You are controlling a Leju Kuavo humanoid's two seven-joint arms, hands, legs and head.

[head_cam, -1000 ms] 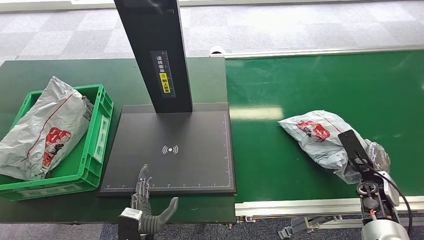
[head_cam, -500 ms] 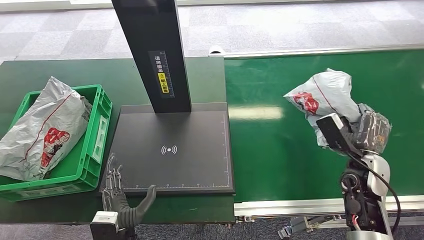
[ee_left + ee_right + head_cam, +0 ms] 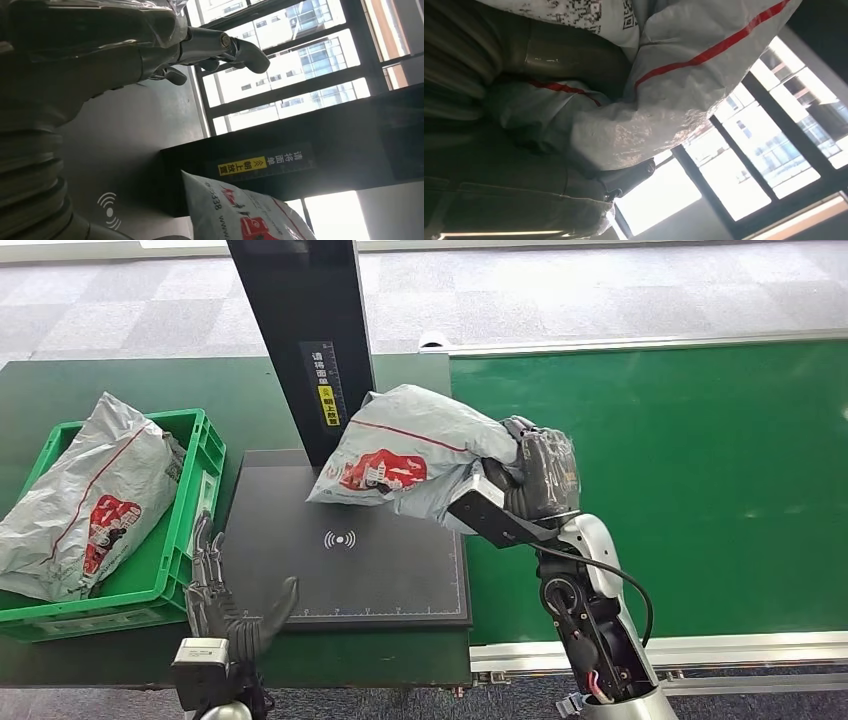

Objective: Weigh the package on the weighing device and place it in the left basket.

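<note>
1. Right hand (image 3: pixel 535 475), centre of the head view, wrapped around the right end of the grey package (image 3: pixel 405 455); fingers closed on the crumpled plastic, package carried in the air.
2. Package now over the upper right part of the black weighing device (image 3: pixel 345 540), red logo facing up, its left tip just in front of the device's black post (image 3: pixel 310 340). Cannot tell from the head view whether its underside touches the platform.
3. Half a second ago, held high over the green conveyor belt (image 3: pixel 680 470) at the right of the frame; a second ago, lying flat on that belt. Since then carried leftward off the belt, right arm now reaching diagonally from the lower right toward the centre.
4. In the right wrist view, grey plastic with a red stripe pressed against the palm (image 3: pixel 549 120), printed code panel at the top edge.
5. Left hand (image 3: pixel 225 600), lower left of the head view, empty, fingers spread and pointing up at the device's near left corner; shifted slightly left and up compared with half a second ago.
6. In the left wrist view, left fingers (image 3: pixel 220 47) extended above the dark platform, package corner (image 3: pixel 240 215) at the bottom centre.
7. Green basket (image 3: pixel 195 510) at the left edge, unmoved, with a second grey package (image 3: pixel 90 500) lying inside.
</note>
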